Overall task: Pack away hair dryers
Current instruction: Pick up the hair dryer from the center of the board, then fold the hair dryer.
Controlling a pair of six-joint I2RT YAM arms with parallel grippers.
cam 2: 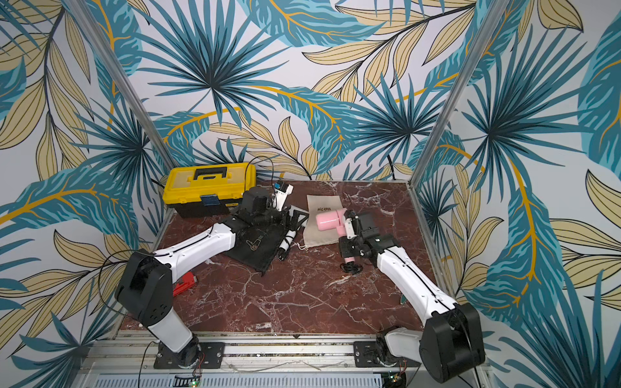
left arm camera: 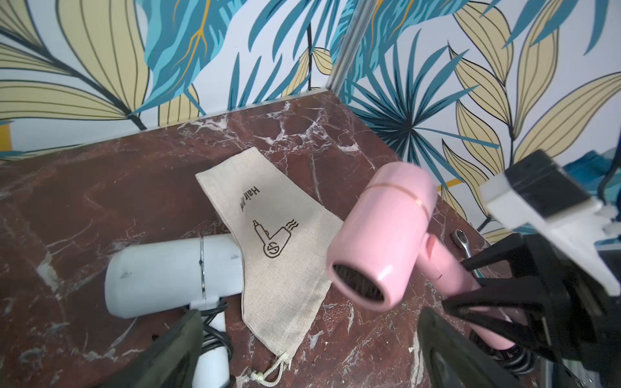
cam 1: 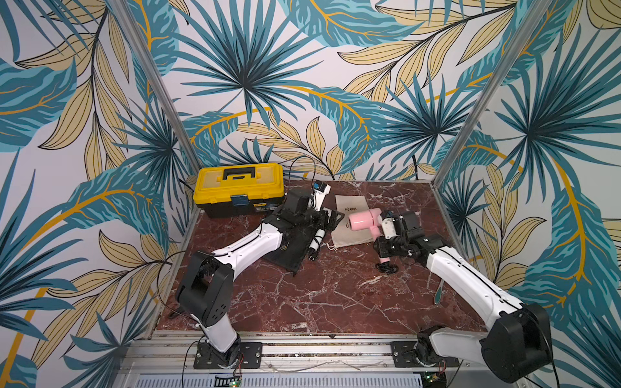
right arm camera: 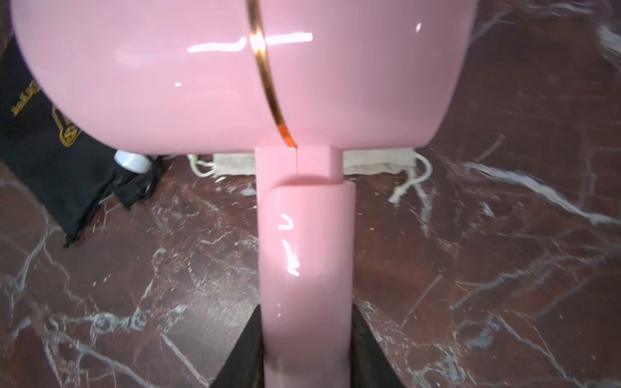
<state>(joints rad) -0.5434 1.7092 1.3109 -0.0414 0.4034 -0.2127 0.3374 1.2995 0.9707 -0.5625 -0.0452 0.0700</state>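
The pink hair dryer is at the right middle of the table, with my right gripper shut on its slim handle. Its barrel hangs over the right edge of the beige drawstring bag. The white hair dryer lies on the marble left of that bag, its handle beside the black bag; in both top views my left arm hides its barrel. My left gripper stands open just above it, with nothing between the fingers.
A shut yellow toolbox stands at the back left. The pink dryer's black cord hangs coiled under my right wrist. A red object lies at the left edge, partly under my left arm.
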